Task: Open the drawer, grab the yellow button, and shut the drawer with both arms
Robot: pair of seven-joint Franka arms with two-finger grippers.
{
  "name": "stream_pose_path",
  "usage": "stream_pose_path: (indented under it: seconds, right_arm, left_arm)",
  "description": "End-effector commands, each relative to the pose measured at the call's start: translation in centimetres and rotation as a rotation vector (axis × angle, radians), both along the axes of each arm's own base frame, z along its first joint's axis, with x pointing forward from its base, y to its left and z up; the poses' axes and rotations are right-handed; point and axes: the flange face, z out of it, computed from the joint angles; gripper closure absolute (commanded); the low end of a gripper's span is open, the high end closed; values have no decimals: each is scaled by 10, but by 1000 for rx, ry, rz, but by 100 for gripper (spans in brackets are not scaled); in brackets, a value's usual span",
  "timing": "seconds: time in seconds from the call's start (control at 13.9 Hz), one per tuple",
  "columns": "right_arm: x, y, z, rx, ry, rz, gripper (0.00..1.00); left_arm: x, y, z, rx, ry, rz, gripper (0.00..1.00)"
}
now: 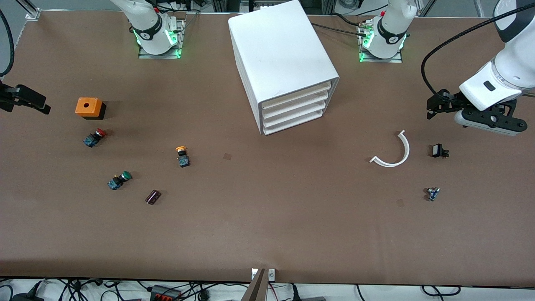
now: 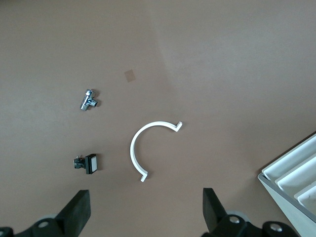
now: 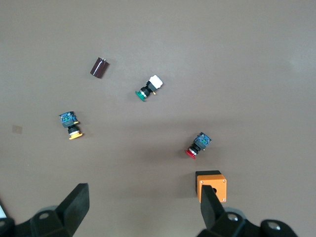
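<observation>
Button [image 1: 182,155], orange-yellow cap, lies on bare surface [image 1: 267,217], apart from drawer cabinet [image 1: 284,67], all drawers shut. Left pincer [image 1: 434,109] and right pincer [image 1: 35,104] hover wide open over opposite surface ends, holding nothing.

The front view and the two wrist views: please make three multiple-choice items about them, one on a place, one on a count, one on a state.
1. Where does the yellow-capped button lie?
A. on the table
B. in a drawer
C. on the cabinet

2. How many capped push buttons lie on the table?
A. one
B. three
C. five

3. How do the cabinet's drawers stand?
A. all shut
B. top one pulled out
C. bottom one removed

Answers:
1 A, it rests on bare table, nearer to the front camera than the cabinet.
2 B, yellow, red and green caps.
3 A, all fronts sit flush.
</observation>
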Motion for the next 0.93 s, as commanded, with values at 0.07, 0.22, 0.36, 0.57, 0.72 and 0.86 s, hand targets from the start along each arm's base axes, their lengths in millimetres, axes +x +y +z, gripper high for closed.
stream_pose_path:
  seconds: [0.07, 0.22, 0.36, 0.57, 0.72, 0.86]
  right_arm:
    - [-8, 3, -1, -5, 13, 10, 0]
    - [-7, 3, -3, -4, 14, 12, 0]
    - [-5, 4, -6, -5, 19, 13, 0]
    - [-4, 6, -7, -5, 17, 19, 0]
    - [-4, 6, -7, -5, 19, 19, 0]
    - [-4, 6, -8, -5, 20, 21, 0]
  left_arm:
    - [-6, 0, 8, 9, -1, -23, 0]
    - [-6, 1, 8, 15, -1, -23, 0]
    - [-6, 0, 8, 15, -1, -24, 0]
    - [-6, -2, 8, 15, 0, -27, 0]
    - [-6, -2, 8, 15, 0, -27, 0]
    - [-6, -2, 8, 15, 0, -29, 0]
